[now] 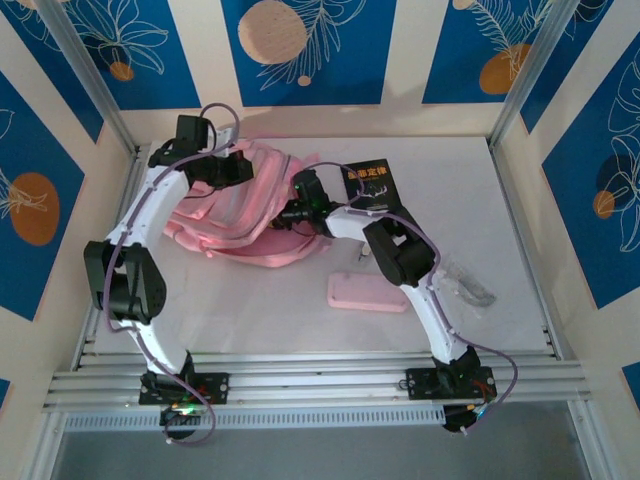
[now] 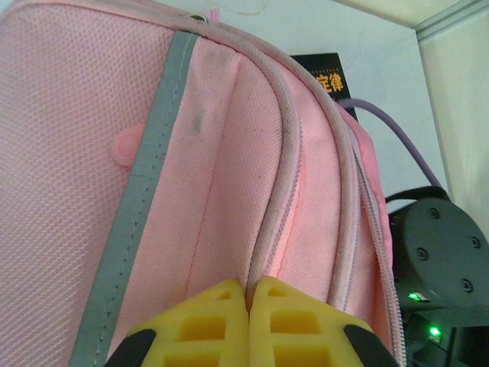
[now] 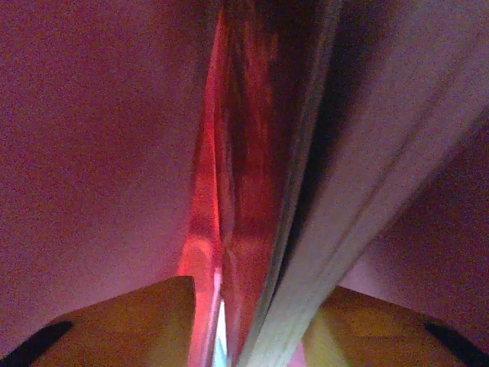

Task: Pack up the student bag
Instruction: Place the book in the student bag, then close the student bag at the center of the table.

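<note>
L pincer (image 2: 248, 292) nipped shut on student bag (image 2: 214, 153) piping; R pincer (image 3: 256, 294) half-wide inside bag, pale slab (image 3: 328, 168) betw. jaws.

Dim blur surrounds the right claw (image 3: 256, 325) inside the student bag (image 3: 92, 138).

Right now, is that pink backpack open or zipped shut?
Open, it seems: the left gripper pinches a piped edge of the student bag, and the right gripper reaches in between its pink walls.
</note>
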Robot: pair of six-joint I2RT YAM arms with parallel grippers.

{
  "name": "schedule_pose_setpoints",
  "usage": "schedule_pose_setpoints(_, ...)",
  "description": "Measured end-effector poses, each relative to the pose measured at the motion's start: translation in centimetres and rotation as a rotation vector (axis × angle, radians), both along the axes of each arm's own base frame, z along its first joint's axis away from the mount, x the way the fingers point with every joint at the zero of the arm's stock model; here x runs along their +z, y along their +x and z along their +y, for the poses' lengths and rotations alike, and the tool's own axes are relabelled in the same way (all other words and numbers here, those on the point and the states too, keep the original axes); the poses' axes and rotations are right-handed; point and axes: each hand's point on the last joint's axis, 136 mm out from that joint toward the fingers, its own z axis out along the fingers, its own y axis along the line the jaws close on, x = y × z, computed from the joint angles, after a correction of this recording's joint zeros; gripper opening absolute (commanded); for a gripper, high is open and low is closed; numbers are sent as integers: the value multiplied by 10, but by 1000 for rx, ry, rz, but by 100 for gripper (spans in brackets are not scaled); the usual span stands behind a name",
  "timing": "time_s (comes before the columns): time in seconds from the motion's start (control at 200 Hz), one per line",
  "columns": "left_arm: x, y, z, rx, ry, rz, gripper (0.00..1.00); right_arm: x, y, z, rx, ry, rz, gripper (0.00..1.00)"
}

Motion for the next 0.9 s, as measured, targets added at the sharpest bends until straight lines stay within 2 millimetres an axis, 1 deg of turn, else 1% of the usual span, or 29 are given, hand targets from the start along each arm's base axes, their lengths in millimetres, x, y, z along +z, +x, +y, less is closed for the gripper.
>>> schedule_pose_setpoints(0.055, -1, 1, 3, 9, -3, -3, 0, 0, -5, -14, -11, -15, 15, 60)
schedule_pose_setpoints(0.13, -2, 1, 7, 17, -3, -8, 0, 6, -12, -39, -38, -32, 39, 61)
schedule_pose_setpoints(0.25, -8, 0, 10, 26, 6, -2, 0, 30, -25, -90, -83, -34, 41, 62)
schedule_pose_setpoints(0.385, -18, -2, 12, 28, 27, 7, 0, 60, -39, -144, -124, -62, -1, 63)
schedule_pose_setpoints(0.445, -22, -3, 15, 31, 45, 11, 0, 71, -42, -169, -149, -105, -38, 64)
schedule_pose_setpoints(0.53, -32, -9, 21, 38, 85, 21, 0, 81, -42, -202, -185, -191, -101, 66)
schedule_pose_setpoints(0.61, -39, -18, 30, 50, 144, 31, 0, 81, -38, -239, -242, -314, -143, 68)
schedule_pose_setpoints(0.64, -41, -21, 33, 56, 164, 34, 10, 79, -36, -252, -261, -362, -151, 69)
schedule_pose_setpoints(0.685, -43, -26, 38, 64, 193, 38, 34, 75, -30, -274, -295, -436, -156, 70)
schedule_pose_setpoints(0.705, -43, -29, 40, 68, 203, 40, 43, 72, -28, -283, -310, -470, -156, 70)
schedule_pose_setpoints(0.73, -44, -32, 41, 75, 211, 44, 50, 70, -25, -295, -327, -509, -156, 70)
schedule_pose_setpoints(0.815, -41, -42, 41, 85, 236, 42, 65, 59, -18, -333, -382, -620, -139, 71)
schedule_pose_setpoints(0.825, -41, -43, 41, 93, 235, 43, 69, 58, -17, -338, -389, -631, -136, 71)
schedule_pose_setpoints(0.84, -39, -44, 40, 86, 241, 34, 72, 56, -15, -344, -398, -648, -134, 71)
schedule_pose_setpoints(0.855, -38, -45, 39, 99, 237, 36, 81, 54, -14, -350, -406, -662, -128, 71)
schedule_pose_setpoints(0.885, -35, -47, 34, 90, 242, 24, 87, 50, -11, -361, -422, -688, -119, 71)
schedule_pose_setpoints(0.895, -33, -47, 32, 90, 239, 20, 95, 49, -10, -363, -425, -693, -117, 71)
schedule_pose_setpoints(0.9, -33, -48, 30, 88, 238, 17, 98, 49, -9, -365, -428, -699, -116, 71)
